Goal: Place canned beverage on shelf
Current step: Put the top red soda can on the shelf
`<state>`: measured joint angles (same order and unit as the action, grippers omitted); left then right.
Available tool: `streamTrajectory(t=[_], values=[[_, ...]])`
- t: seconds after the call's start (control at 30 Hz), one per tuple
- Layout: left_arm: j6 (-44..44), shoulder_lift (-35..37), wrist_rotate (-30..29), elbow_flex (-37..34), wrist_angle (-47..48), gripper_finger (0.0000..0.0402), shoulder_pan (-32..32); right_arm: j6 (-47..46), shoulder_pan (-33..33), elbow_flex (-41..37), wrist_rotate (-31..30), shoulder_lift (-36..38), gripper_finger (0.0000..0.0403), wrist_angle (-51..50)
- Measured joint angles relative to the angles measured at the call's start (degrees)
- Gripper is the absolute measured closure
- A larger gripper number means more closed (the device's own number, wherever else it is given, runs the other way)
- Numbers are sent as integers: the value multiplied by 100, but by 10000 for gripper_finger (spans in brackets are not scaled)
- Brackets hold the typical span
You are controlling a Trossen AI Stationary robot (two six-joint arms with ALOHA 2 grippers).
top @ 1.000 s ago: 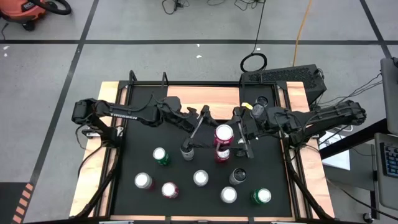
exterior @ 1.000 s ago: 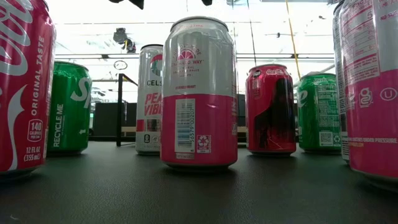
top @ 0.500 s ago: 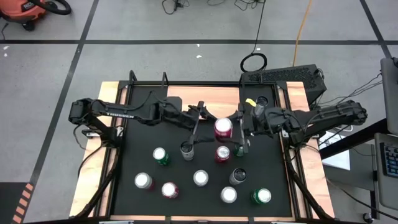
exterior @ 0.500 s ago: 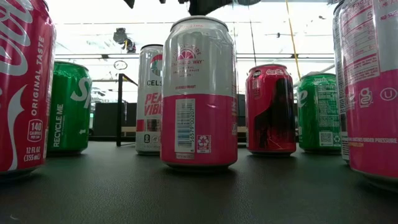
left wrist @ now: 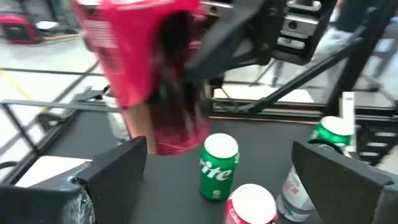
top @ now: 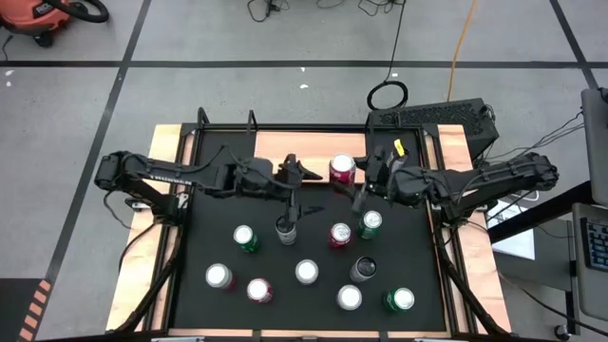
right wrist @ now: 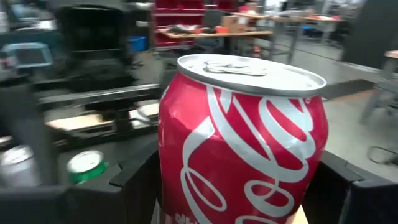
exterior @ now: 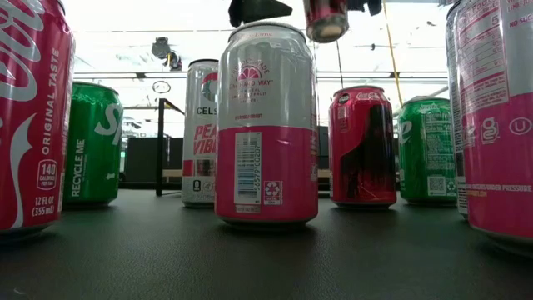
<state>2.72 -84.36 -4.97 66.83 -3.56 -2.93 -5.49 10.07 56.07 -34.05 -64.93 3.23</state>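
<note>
A red cola can (top: 342,169) hangs in the air by the near edge of the wooden shelf (top: 299,145), toward the shelf's right end. My right gripper (top: 353,182) is shut on it. The right wrist view shows the can (right wrist: 242,143) upright between the two fingers. In the low view only the can's bottom (exterior: 326,21) shows, high above the mat. My left gripper (top: 294,171) is open just left of the can and touches nothing. The left wrist view looks past its fingers (left wrist: 216,148) at the blurred can (left wrist: 149,68). My right gripper pinches the red can's side wall (right wrist: 174,186) between its two fingers, one finger (right wrist: 134,171) on each side of the lower body. The fingers come about level from the table's right side. The can stands upright, lifted clear of the mat and the shelf.
Several cans stand on the black mat (top: 209,218) nearer than the grippers: green ones (top: 245,237) (top: 370,223) (top: 399,299), a red one (top: 339,235), a dark one (top: 285,229) and pale ones (top: 306,272). A pink-and-white can (exterior: 266,125) fills the low view.
My right gripper has carried the red can toward the table's far edge, from above the standing cans to the shelf's near edge, swinging round and sinking a little. My left gripper has stayed nearly level and drawn back toward the far left, still open.
</note>
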Motion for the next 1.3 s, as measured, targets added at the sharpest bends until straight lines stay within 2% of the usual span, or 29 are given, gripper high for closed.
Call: streamTrajectory(t=[0.13, 0.27, 0.57, 0.7, 0.8, 0.97, 1.07, 1.17, 1.3], values=[[142, -65, -1171, 0, -44, 2, -296, -49, 4, -1, -212, -302, 131, 283], [179, -145, -1678, -2, -78, 2, -441, 64, 5, -9, -208, -544, 131, 713], [448, -294, -1768, -2, -89, 2, -459, 204, 6, -11, -211, -643, 131, 1142], [428, -418, -1965, -10, -342, 2, -390, 311, 6, -9, -196, -643, 131, 1366], [420, -551, -1974, 9, -846, 2, -290, 336, 6, -9, -186, -640, 131, 1382], [349, -680, -1951, -4, -1128, 2, -144, 362, 6, -9, -116, -643, 131, 1412], [219, -686, -1837, -4, -1134, 2, -67, 345, -2, -11, 87, -643, 131, 1428], [143, -686, -1457, -4, -1166, 2, 9, 349, 2, -9, 95, -643, 131, 1486], [127, -686, -1288, -4, -1400, 2, 15, 314, 6, -9, 132, -644, 131, 1582]])
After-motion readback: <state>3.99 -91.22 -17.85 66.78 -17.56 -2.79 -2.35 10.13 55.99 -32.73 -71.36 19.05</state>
